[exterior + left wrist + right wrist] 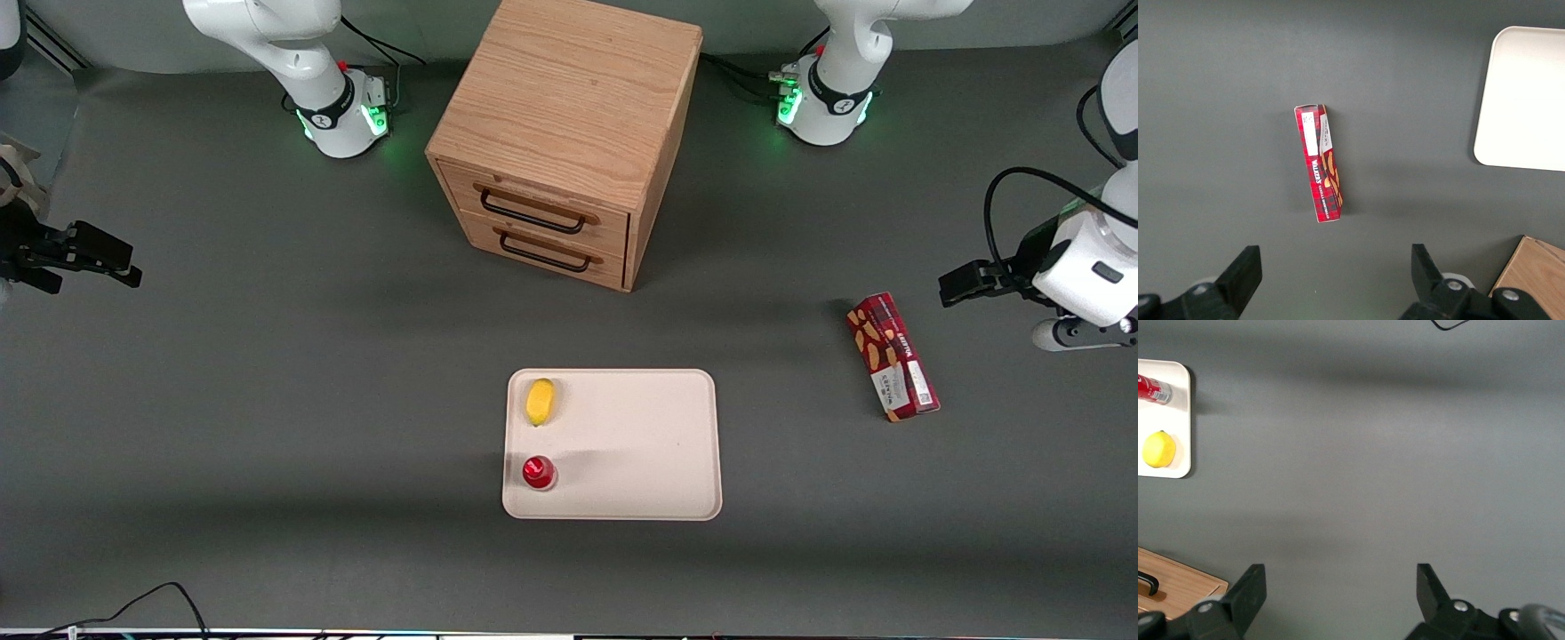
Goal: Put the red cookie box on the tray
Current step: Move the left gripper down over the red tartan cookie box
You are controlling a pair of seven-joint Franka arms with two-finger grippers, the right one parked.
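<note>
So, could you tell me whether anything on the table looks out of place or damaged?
Nothing looks damaged or spilled. The red cookie box lies flat on the table toward the working arm's end, apart from the tray, slightly askew to the tray's edges. The hand hangs open above the table beside the box, holding nothing.

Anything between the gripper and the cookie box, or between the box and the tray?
Nothing visible. The open gripper hangs above bare table beside the red cookie box, and only bare table lies between the box and the tray.

Box [892, 357] on the table [267, 373] toward the working arm's end, apart from the tray [640, 444]; gripper [956, 286] hangs beside the box, jaws spread.
</note>
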